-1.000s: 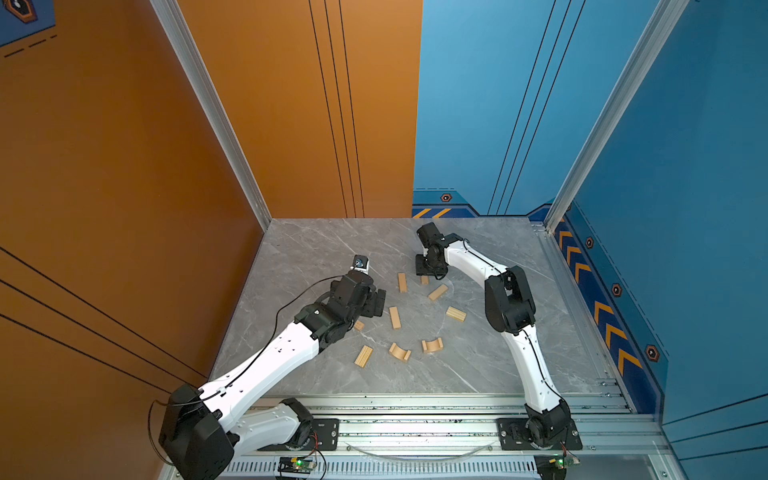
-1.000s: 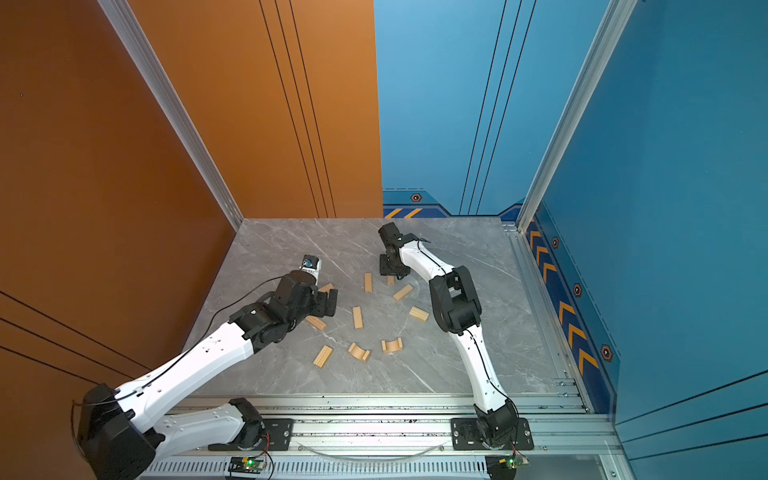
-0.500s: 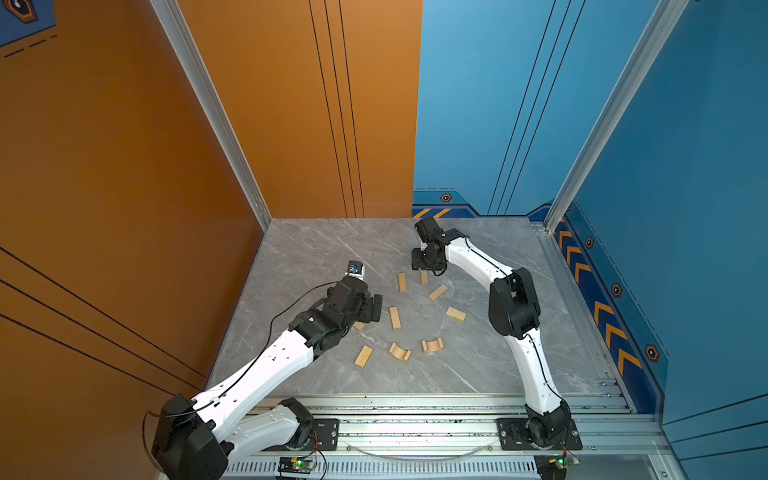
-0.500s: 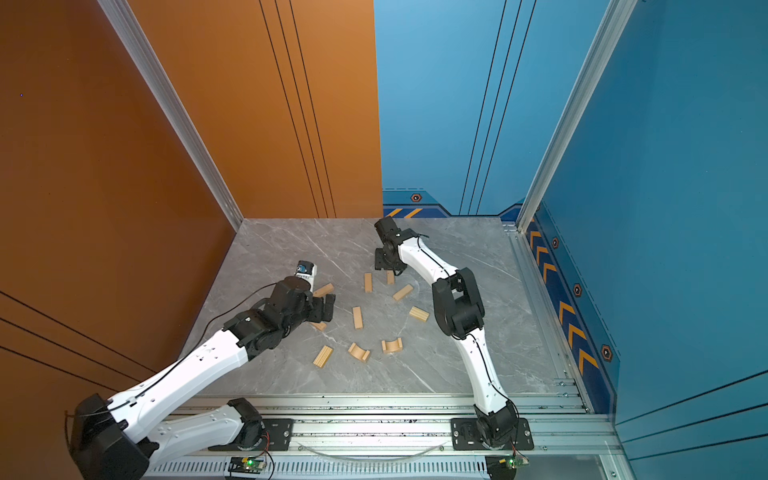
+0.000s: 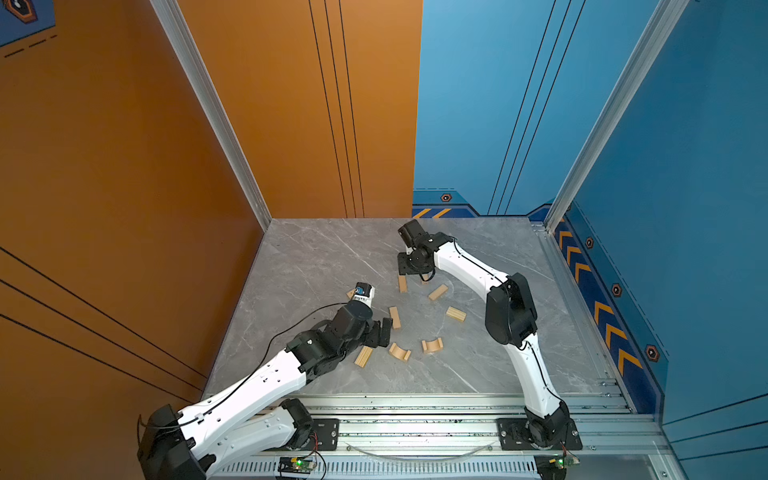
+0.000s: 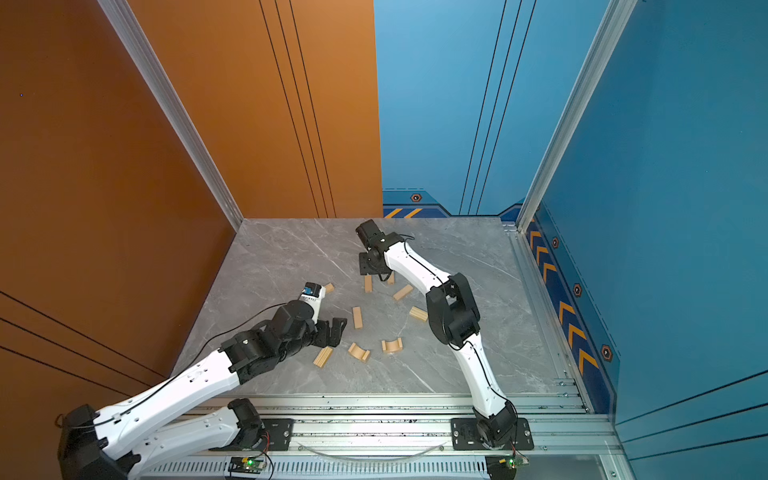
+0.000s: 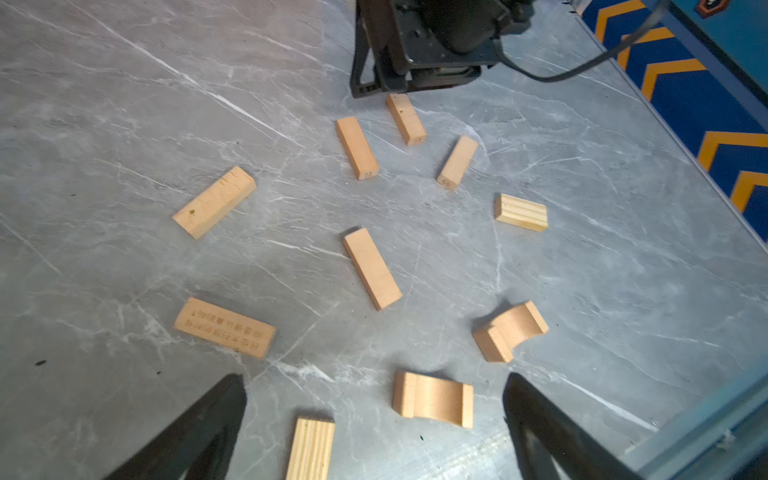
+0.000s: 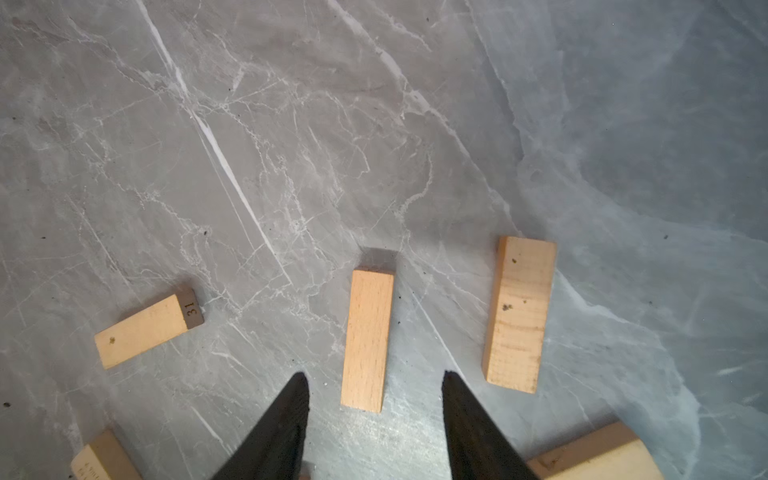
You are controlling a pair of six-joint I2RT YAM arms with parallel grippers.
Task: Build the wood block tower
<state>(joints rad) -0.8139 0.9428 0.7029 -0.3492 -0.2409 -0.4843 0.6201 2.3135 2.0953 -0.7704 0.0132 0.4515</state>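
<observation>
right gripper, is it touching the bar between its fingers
Apart. In the right wrist view the open right gripper is still above the bar, with bare table showing between it and each finger.

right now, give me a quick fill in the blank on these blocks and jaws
The left wrist view shows ____ wood blocks, all apart on the table.
____ of them are half-ring arches.
The left arm's jaws stand ____ and empty.
The right arm's jaws stand apart above a bar and grip ____.
Missing: ten; two; open; nothing
</observation>
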